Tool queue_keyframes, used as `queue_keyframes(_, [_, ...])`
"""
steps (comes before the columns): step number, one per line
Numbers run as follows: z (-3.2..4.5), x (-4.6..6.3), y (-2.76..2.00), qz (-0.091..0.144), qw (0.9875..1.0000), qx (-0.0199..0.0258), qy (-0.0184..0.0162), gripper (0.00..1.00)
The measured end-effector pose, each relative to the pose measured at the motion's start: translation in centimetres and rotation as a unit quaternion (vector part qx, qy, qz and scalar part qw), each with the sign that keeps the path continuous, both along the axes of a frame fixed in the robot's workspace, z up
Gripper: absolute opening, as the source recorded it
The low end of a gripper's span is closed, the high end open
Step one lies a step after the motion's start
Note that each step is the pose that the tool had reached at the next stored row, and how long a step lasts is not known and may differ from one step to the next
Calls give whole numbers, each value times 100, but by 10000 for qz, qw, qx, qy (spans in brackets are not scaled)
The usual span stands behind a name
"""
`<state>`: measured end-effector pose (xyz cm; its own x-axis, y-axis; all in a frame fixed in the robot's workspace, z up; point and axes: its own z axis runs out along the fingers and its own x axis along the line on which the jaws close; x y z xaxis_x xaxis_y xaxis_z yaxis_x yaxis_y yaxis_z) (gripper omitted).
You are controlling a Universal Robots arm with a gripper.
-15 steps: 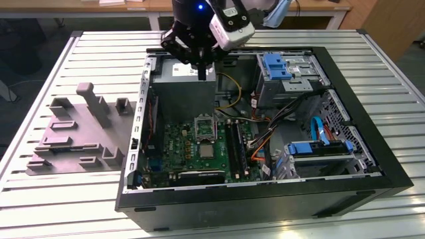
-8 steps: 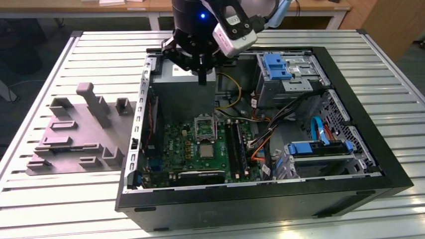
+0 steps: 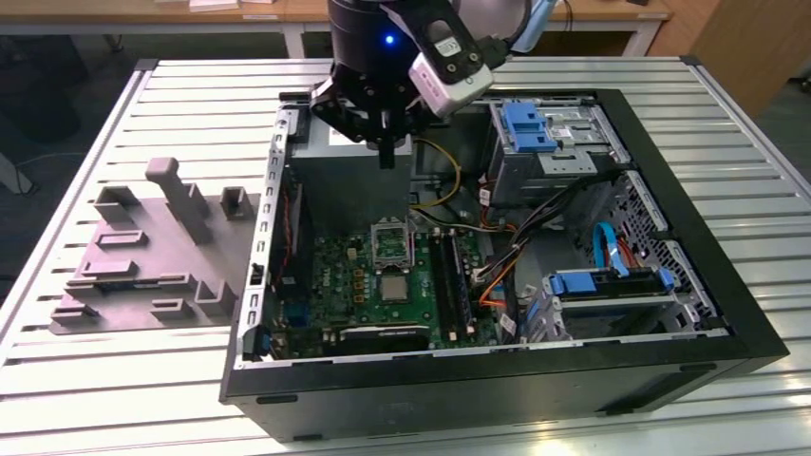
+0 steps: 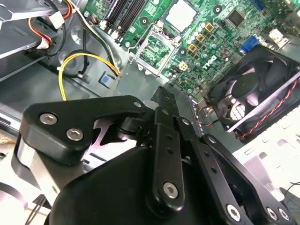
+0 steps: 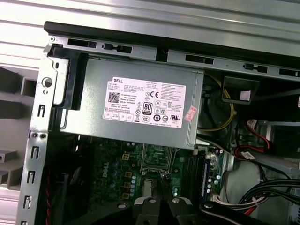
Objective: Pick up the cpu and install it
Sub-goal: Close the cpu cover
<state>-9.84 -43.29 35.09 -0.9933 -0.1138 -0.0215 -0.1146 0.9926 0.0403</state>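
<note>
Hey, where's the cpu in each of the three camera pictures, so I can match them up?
Exterior view: the cpu lies on the motherboard, in the socket, next to its opened metal frame, toward the case's front.
Second wrist view: the cpu is the pale square in the socket, beside its opened metal frame.
First wrist view: the cpu sits in the socket, across its opened metal frame from the power supply.
Shared landmark: the socket's opened metal frame.

- Small, thin, square cpu with pale silvery metal top (image 3: 395, 289) (image 4: 181, 14) lies flat on the green motherboard inside the open case.
- It sits in the socket, just beside its opened metal frame.
</note>
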Motion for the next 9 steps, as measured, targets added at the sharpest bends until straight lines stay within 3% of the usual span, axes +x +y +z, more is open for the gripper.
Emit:
queue_keyframes(2, [-7,0,-7,28,10000,-1,1,11])
queue_keyframes(5, [-8,0,-61,28,10000,-1,0,11])
queue_keyframes(9, [-9,0,-62,28,10000,-1,0,11])
